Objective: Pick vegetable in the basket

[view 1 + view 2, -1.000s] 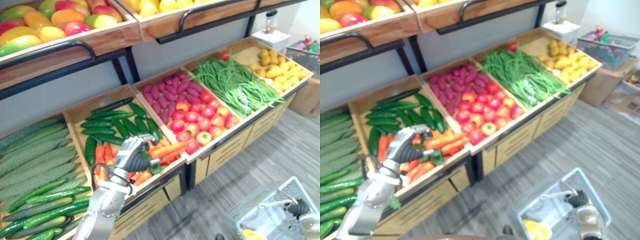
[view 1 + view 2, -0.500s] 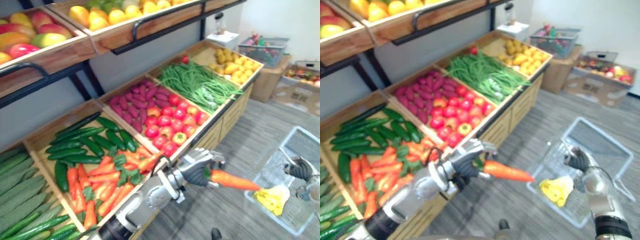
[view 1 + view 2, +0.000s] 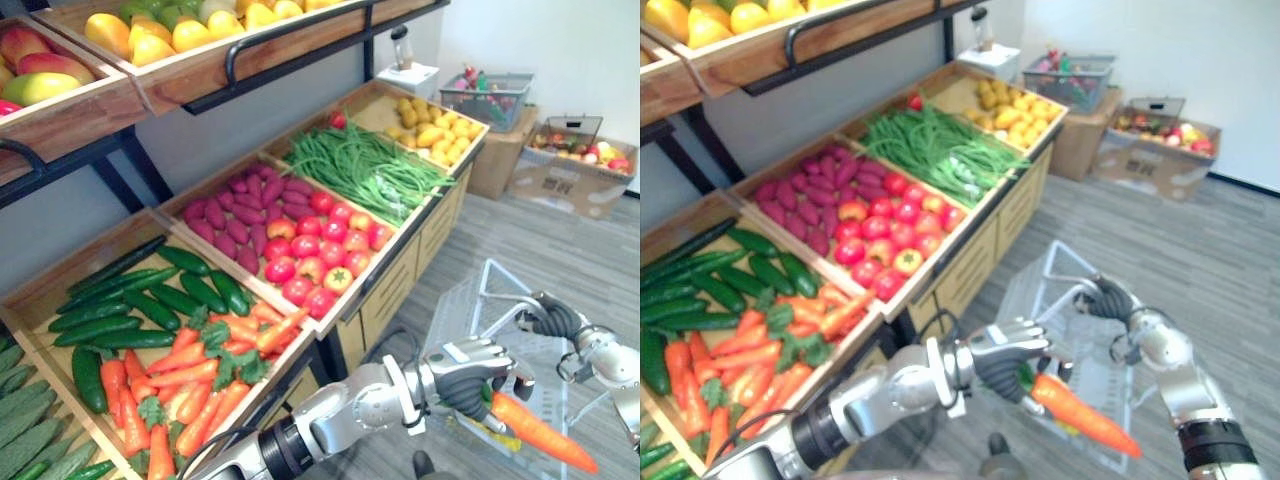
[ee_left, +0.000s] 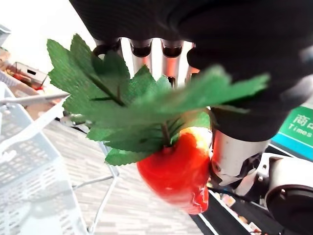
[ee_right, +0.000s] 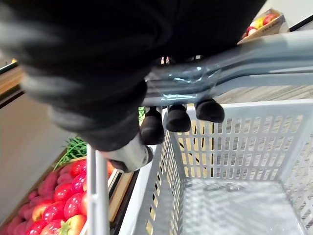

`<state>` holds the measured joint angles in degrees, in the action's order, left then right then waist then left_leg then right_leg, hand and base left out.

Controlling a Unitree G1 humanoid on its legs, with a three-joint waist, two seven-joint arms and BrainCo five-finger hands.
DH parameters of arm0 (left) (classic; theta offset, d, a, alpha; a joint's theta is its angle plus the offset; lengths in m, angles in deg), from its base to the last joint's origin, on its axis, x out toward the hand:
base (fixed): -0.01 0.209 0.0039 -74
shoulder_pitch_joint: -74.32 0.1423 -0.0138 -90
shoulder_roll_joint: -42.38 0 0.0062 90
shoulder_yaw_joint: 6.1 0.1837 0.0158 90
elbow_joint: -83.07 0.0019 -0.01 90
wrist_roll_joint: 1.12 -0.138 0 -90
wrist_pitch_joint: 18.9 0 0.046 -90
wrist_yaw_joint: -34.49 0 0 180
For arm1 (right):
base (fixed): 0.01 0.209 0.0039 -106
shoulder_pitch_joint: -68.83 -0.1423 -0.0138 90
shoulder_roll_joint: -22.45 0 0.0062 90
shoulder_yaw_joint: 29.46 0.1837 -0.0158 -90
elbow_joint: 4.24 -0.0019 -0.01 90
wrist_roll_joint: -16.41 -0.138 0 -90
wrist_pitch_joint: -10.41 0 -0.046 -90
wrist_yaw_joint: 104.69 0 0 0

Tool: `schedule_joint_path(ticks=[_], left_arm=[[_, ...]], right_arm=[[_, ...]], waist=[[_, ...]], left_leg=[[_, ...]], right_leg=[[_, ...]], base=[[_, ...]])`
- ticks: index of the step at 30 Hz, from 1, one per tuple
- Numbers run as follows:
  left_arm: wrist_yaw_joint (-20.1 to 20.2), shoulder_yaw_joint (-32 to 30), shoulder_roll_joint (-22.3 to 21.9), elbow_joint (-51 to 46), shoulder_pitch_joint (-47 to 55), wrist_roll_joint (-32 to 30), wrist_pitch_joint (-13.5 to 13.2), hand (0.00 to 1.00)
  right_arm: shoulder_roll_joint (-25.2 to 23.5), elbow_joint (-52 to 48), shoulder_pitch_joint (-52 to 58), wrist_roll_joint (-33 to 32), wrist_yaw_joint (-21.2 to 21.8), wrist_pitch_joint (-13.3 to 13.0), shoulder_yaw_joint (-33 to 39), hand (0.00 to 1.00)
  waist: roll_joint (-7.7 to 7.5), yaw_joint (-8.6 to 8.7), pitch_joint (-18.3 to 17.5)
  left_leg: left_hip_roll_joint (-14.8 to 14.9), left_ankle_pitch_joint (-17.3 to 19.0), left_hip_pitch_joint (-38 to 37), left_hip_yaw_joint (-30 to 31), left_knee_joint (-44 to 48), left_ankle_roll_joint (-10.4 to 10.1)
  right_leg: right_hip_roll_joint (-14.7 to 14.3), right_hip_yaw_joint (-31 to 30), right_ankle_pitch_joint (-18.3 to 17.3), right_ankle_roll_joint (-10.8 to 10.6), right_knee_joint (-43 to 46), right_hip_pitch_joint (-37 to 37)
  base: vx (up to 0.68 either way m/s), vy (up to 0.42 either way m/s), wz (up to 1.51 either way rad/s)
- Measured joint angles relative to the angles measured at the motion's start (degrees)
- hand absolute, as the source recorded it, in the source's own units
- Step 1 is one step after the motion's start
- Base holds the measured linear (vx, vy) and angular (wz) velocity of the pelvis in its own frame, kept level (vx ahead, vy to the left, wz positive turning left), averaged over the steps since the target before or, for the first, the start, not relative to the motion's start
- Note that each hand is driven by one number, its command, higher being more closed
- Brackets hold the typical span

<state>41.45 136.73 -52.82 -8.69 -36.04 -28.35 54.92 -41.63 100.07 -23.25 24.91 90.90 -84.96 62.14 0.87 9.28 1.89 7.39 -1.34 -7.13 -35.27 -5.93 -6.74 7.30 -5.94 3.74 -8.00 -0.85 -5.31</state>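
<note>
Carrot (image 3: 545,438) — bright orange body, flat green serrated leaves (image 4: 122,98) at the crown.
Basket (image 5: 244,142): pale grey plastic, walls patterned with rows of vertical slots; handle (image 5: 230,73) silver-grey.
Left hand (image 3: 470,378): silver fingers (image 4: 152,56), dark ribbed cover.
Right hand (image 3: 548,318): black fingertips (image 5: 177,117).
Display crates (image 3: 395,285): light wood.
Contents: red tomatoes (image 3: 310,250), purple sweet potatoes (image 3: 235,225), green beans (image 3: 360,170), dark green cucumbers (image 3: 150,300).
Floor (image 3: 580,240) — grey plank grain.
</note>
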Motion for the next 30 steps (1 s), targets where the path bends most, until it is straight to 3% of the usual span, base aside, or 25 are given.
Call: schedule_joint_path(ticks=[8, 13, 20, 29, 30], left_arm=[[0.71, 0.68, -3.37, 6.91, -0.61, -0.06, 0.11, 1.00], [0.51, 0.10, -4.73, 13.88, -1.37, -3.27, 0.80, 1.00], [-2.20, -6.03, -10.93, 24.95, -3.12, -8.02, 5.19, 1.00], [-5.17, -8.48, -15.38, 31.54, -6.16, -10.04, 8.22, 1.00], [-5.57, -8.48, -15.63, 31.97, -6.75, -10.01, 8.41, 0.00]], right_arm=[[0.00, -1.26, 0.20, -0.95, 0.48, -0.07, 0.01, 1.00], [-0.46, -3.18, 1.29, -2.32, 1.13, -0.08, 0.14, 1.00], [-3.21, -3.28, 2.34, -2.30, 0.93, -0.05, 2.92, 1.00], [-5.16, -3.28, 3.42, -2.31, 0.73, -0.03, 4.79, 1.00], [-5.50, -3.28, 3.49, -2.31, 0.73, -0.01, 4.79, 1.00]], waist=[[-0.21, 0.51, -0.14], [-0.23, 1.04, -0.14], [-0.25, 1.57, -0.13], [-0.33, 1.60, -0.08], [-0.34, 1.65, -0.07]], left_leg=[[-0.81, -0.05, 1.09, 2.13, -0.03, 0.13], [-1.07, -0.05, 1.27, 3.17, -0.04, 0.14], [-0.99, -0.12, 2.07, 4.37, -0.03, 0.24], [-1.00, -0.04, 2.27, 4.47, -0.03, 0.13], [-1.01, -0.02, 2.26, 4.47, -0.03, 0.11]], right_leg=[[0.80, 1.39, -0.17, -0.46, -0.09, -0.28], [1.01, 1.69, 0.02, -0.22, -0.12, -0.28], [0.96, 2.27, 0.02, -0.20, -0.15, -0.65], [0.81, 1.61, 0.05, -0.18, -0.05, -1.33], [0.78, 1.39, 0.08, -0.19, -0.02, -1.40]], base=[[-0.01, -0.022, 0.11], [0.00, -0.009, 0.03], [0.00, -0.016, 0.05], [0.01, -0.023, -0.04], [0.01, -0.028, -0.09]])
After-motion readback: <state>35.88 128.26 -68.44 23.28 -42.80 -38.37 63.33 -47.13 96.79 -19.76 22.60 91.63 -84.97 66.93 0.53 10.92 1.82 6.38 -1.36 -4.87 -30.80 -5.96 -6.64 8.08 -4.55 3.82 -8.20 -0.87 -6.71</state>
